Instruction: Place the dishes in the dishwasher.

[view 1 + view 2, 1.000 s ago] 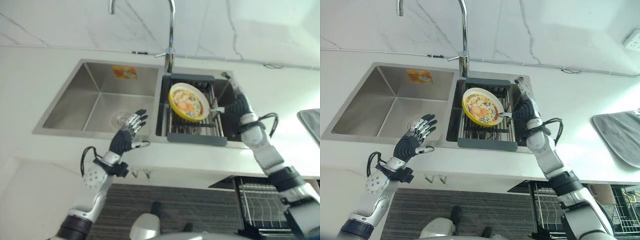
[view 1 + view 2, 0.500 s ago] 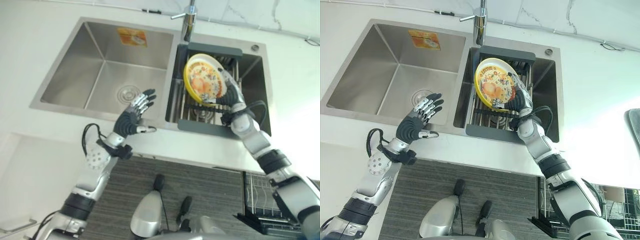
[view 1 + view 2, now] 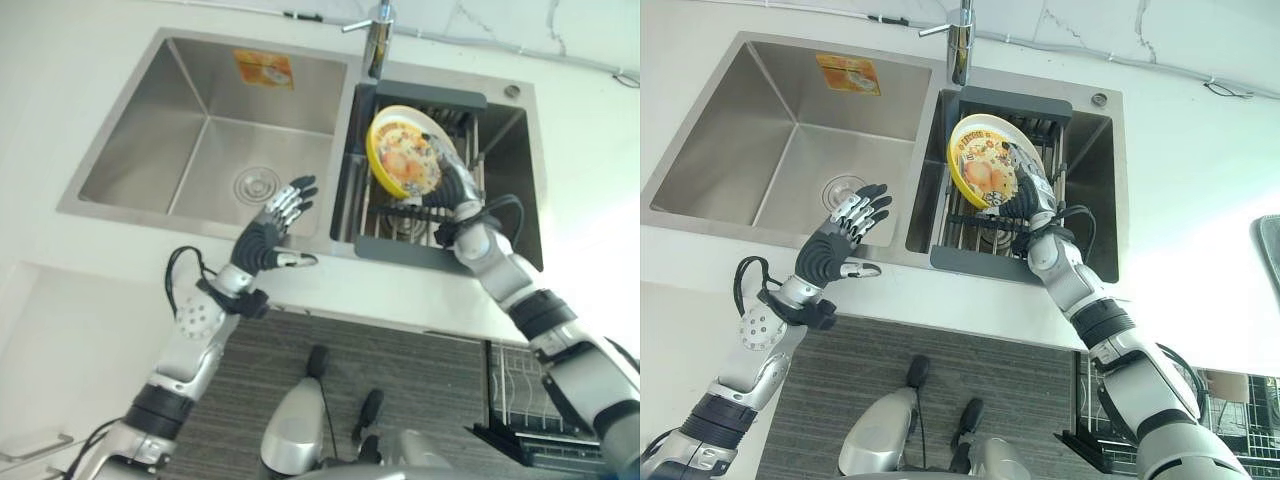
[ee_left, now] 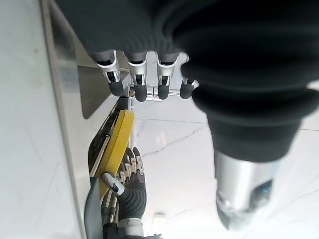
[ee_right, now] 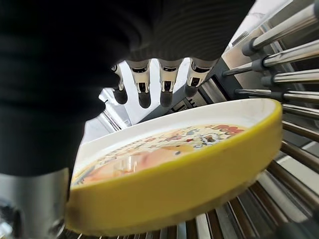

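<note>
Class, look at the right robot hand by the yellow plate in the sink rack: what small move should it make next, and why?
Probably close its fingers and thumb onto the yellow plate. The right robot hand lies against the plate's face with straight fingers, not yet curled round it, and the plate leans in the rack over the sink. A firm hold should come before lifting. The left robot hand hovers open.

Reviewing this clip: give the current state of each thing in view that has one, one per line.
yellow plate: tilted on edge in the rack, right hand against it.
drying rack: set across the right basin.
left basin: empty, dry.
left hand: open, holding nothing.
right hand: open, fingers over the plate.
</note>
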